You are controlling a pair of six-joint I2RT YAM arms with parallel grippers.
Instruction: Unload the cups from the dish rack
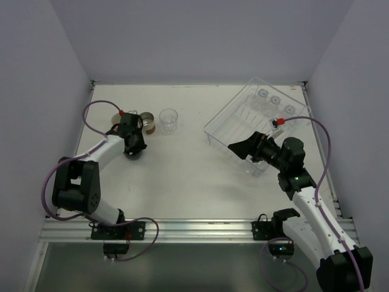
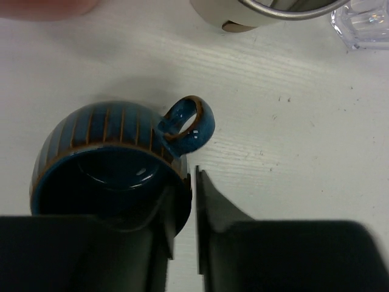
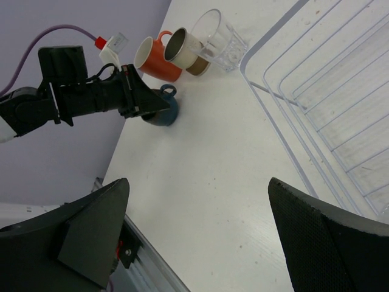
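Observation:
The dark blue cup (image 2: 103,152) stands on the table at the left, its handle (image 2: 188,125) pointing away. My left gripper (image 1: 135,148) (image 2: 184,182) is opening to let go of its rim, one finger inside and one outside. Behind it stand the orange-red mug (image 3: 155,61), the beige cup (image 1: 146,121) and a clear tumbler (image 1: 168,120). The clear dish rack (image 1: 219,135) lies at the back right, with three clear tumblers (image 1: 275,101) in its far end. My right gripper (image 1: 238,148) (image 3: 197,182) is open and empty at the rack's near left edge.
The rack's ribbed wall (image 3: 316,91) fills the right of the right wrist view. White walls close the table at the back and both sides. A metal rail (image 1: 194,228) runs along the near edge.

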